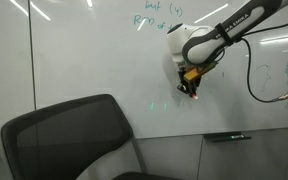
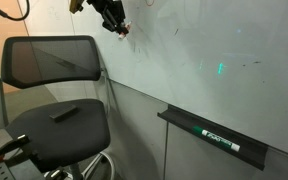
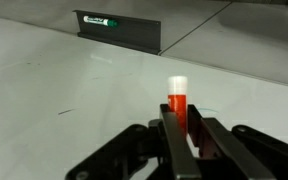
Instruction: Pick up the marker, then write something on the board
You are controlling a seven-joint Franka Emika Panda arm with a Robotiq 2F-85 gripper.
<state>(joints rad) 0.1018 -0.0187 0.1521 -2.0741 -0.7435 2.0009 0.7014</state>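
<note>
The board (image 1: 94, 50) is a wall-sized glossy whiteboard with green handwriting near the top and a vertical seam; it fills both exterior views (image 2: 204, 50) and the wrist view (image 3: 64, 80). My gripper (image 1: 190, 88) is shut on an orange marker (image 3: 176, 105) with a white end. The marker tip points at the board and seems to touch it or sit just off it. In an exterior view the gripper (image 2: 119, 26) is high on the board near the top edge of the picture.
A black mesh office chair (image 1: 69, 135) stands in front of the board, also seen with a dark object on its seat (image 2: 59, 115). A dark marker tray (image 2: 209, 135) with a green marker (image 3: 99, 21) is fixed below the board.
</note>
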